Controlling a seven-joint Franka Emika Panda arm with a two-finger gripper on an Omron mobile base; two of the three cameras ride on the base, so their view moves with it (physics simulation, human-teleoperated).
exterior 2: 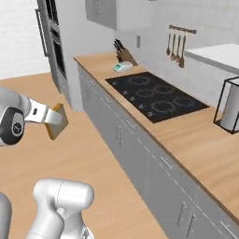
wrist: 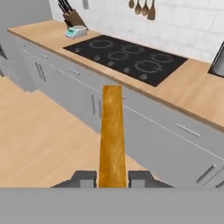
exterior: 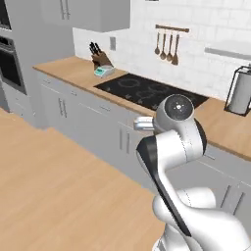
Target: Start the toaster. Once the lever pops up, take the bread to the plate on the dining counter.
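We see a glossy white arm [exterior: 179, 142] built of rounded, bulbous segments, with dark charcoal bands at its joints. A round grey cap with a small central mark closes one joint, and the end effector [wrist: 112, 178] ends in two small dark grey fingertips [wrist: 85, 178].

We see a wood-topped counter [exterior: 73, 71] along the tiled wall, with a black cooktop [exterior: 152, 91] set into it. Left of the cooktop stand a knife block [exterior: 99, 58] and a small scale [exterior: 103, 71]; right of it stands a paper-towel holder [exterior: 240, 91].
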